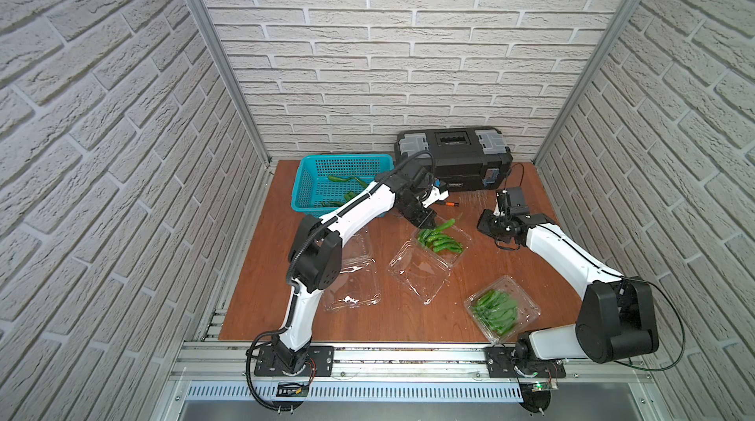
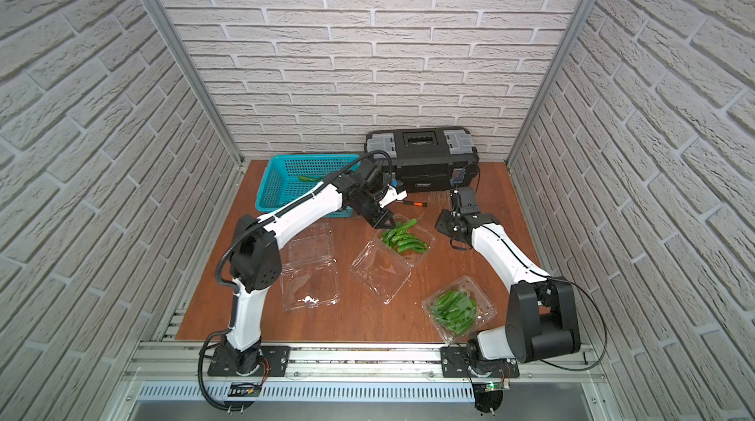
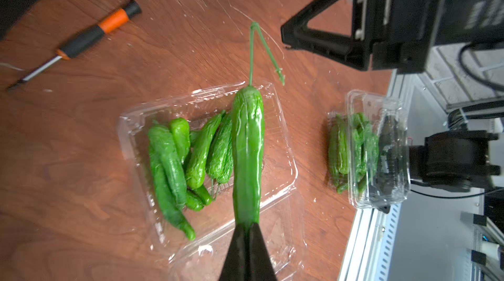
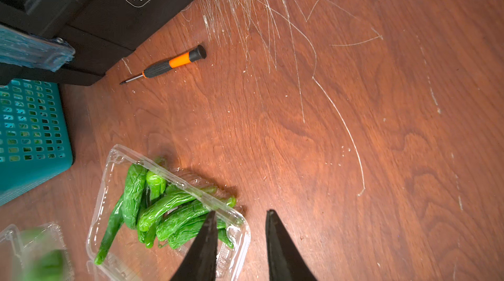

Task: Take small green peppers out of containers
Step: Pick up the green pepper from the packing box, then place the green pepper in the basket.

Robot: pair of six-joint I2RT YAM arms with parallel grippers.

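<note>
Green pepper [image 3: 247,157] pinched endwise between closed left fingers [image 3: 236,252]; right fingers [image 4: 201,247] apart, apparently empty.

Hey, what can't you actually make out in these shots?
- Peppers in the teal basket: the left arm covers most in both top views.
- Where the left hand pinches its pepper: hidden under the hand in top views.
- Closed container: lid glare blurs its contents, no count.
</note>
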